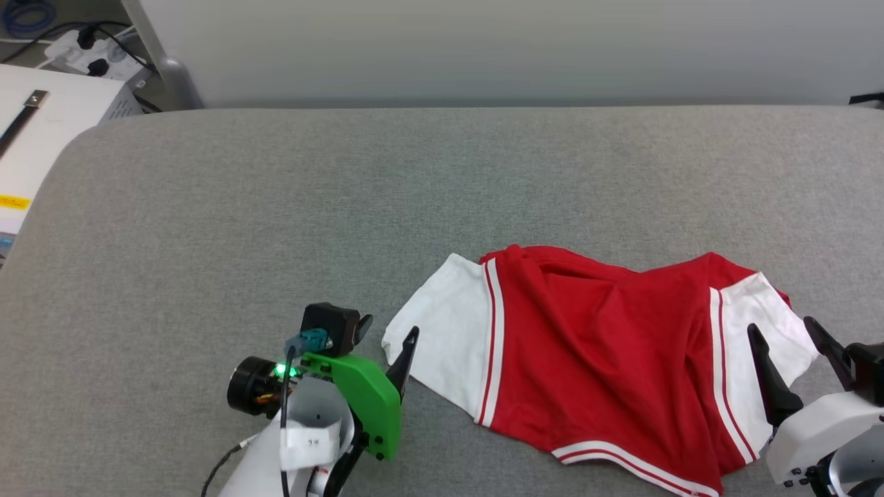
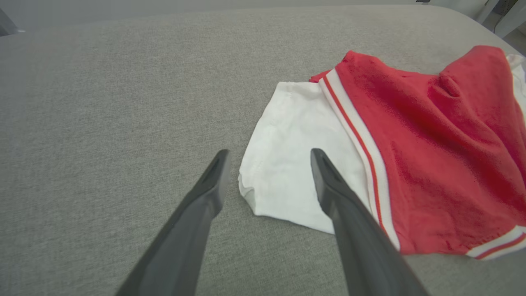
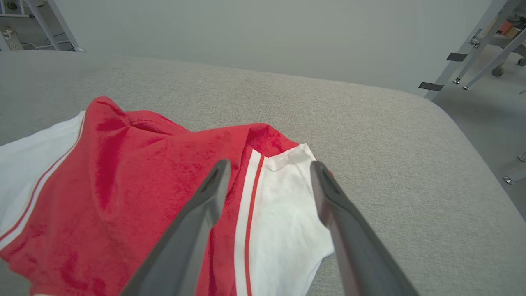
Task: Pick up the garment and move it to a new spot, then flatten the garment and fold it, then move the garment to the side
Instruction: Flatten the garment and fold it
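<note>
The garment [image 1: 601, 359] is a red jersey with white sleeves and red-and-white stripe trim, lying rumpled on the grey padded surface [image 1: 276, 207] at the right front. My left gripper [image 1: 387, 330] is open just left of the left white sleeve [image 2: 287, 164], its fingers straddling the sleeve's outer edge without closing. Over the right white sleeve [image 3: 283, 213] my right gripper [image 1: 784, 326] is open, one finger on each side of the sleeve. No characters are visible on the upturned side.
The grey surface's rounded left corner [image 1: 76, 145] borders a white box [image 1: 41, 131] and a power strip with cables [image 1: 90, 52]. Beyond the right edge are metal frame legs [image 3: 472, 45] on the floor. Broad bare padding lies behind and left of the garment.
</note>
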You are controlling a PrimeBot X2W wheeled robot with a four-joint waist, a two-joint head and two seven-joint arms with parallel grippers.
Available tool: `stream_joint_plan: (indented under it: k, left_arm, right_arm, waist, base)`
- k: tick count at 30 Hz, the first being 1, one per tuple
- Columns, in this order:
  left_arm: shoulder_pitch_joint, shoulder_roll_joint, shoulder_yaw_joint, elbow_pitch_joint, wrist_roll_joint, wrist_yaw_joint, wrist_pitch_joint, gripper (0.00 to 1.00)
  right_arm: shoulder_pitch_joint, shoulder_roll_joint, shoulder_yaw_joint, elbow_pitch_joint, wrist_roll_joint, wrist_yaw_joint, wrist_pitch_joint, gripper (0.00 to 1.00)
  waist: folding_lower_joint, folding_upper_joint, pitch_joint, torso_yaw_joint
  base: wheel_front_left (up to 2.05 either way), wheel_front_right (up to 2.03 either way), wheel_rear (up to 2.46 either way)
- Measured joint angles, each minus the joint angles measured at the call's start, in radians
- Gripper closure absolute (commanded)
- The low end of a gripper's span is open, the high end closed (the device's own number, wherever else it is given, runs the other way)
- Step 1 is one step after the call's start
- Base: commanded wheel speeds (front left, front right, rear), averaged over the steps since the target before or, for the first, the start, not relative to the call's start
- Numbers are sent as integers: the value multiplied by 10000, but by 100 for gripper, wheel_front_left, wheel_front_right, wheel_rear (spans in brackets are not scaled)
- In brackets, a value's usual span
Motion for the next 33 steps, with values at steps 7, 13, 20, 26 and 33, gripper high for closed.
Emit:
stream_joint_plan:
  k: [7,13,20,26,33]
  left_arm:
    - [-433,316,50,316,121,502,2220,0]
    - [-635,420,132,798,121,669,2330,0]
    - [-992,422,125,1256,-171,566,2431,100]
    - [-796,180,537,1281,-779,566,1789,100]
    - [-13,506,1319,454,-1392,637,1331,100]
  right_arm:
    - [-247,13,102,77,6,0,-117,0]
    - [-305,35,184,412,4,0,-115,0]
    - [-445,54,207,656,8,0,-199,0]
    - [-431,-71,224,809,35,0,4,0]
    - [-198,-192,161,965,119,0,838,0]
  waist:
    - [0,1,542,-438]
    - [0,0,979,-761]
    - [0,1,1248,-977]
    - [0,0,965,-799]
    - [0,0,516,-405]
  base:
    - [0,0,0]
    - [0,0,0]
    - [0,0,0]
    - [0,0,0]
    - [0,0,0]
